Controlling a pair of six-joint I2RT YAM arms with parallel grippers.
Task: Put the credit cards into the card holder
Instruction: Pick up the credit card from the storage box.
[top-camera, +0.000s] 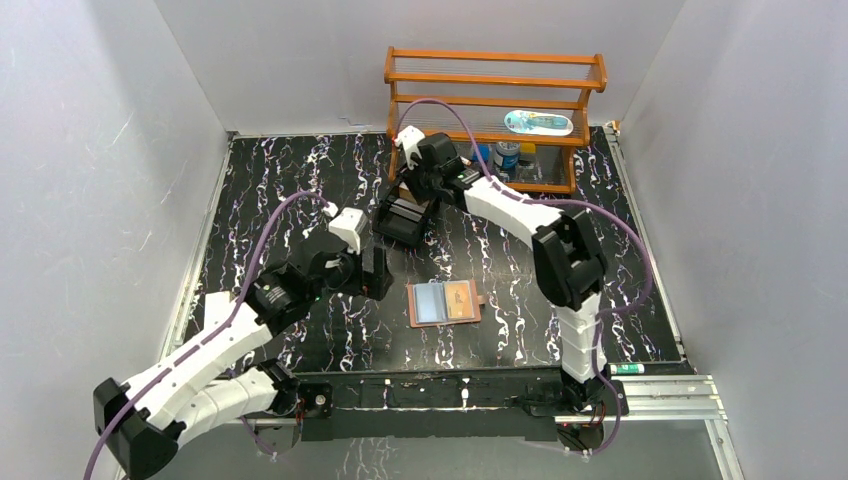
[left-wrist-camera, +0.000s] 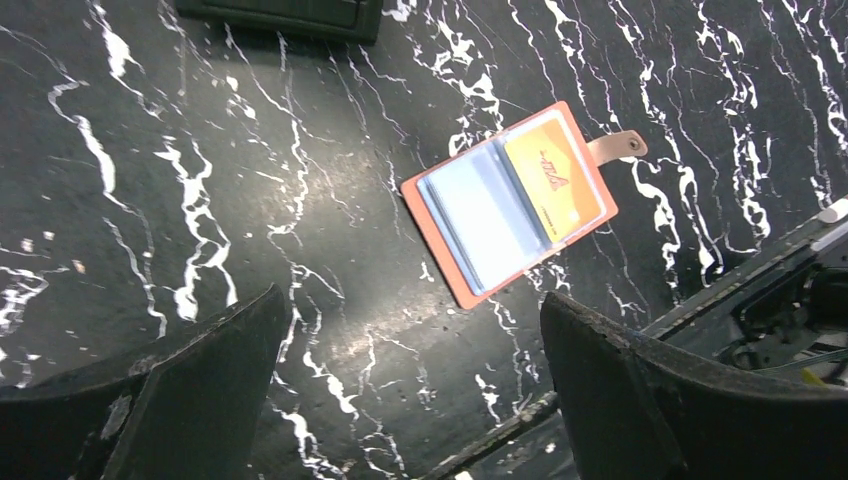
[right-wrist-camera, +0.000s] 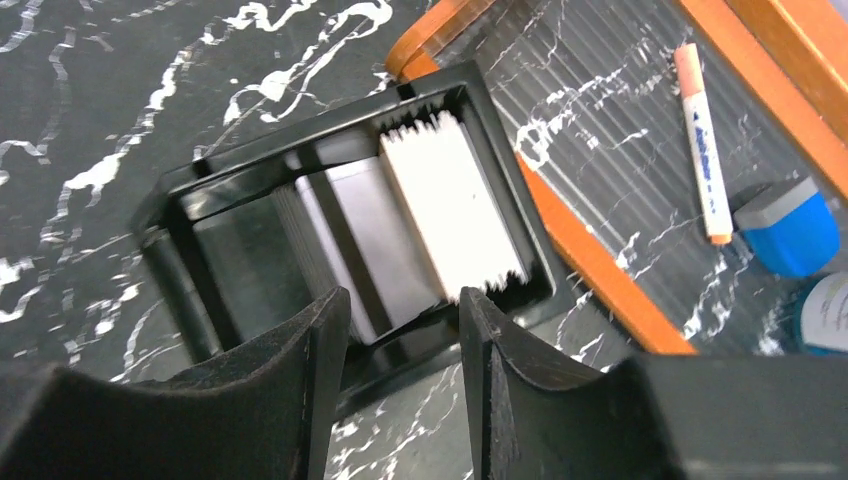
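The card holder (top-camera: 445, 302) lies open and flat on the dark marbled table, with its snap tab to the right. Empty pale blue sleeves lie in its left half and an orange credit card in its right half. My left gripper (left-wrist-camera: 415, 305) hovers just left of the holder, open wide with only table between its fingers. My right gripper (right-wrist-camera: 402, 300) is open over the right rim of a black tray (right-wrist-camera: 250, 160) and grips nothing. The tray holds an upright stack of white cards (right-wrist-camera: 455, 205) and some grey ones (right-wrist-camera: 350, 235).
A wooden rack (top-camera: 495, 110) stands at the back behind the tray. On its lower shelf lie an orange-capped marker (right-wrist-camera: 700, 140) and a blue block (right-wrist-camera: 790, 225). The arms' base rail (top-camera: 450, 390) runs along the near edge.
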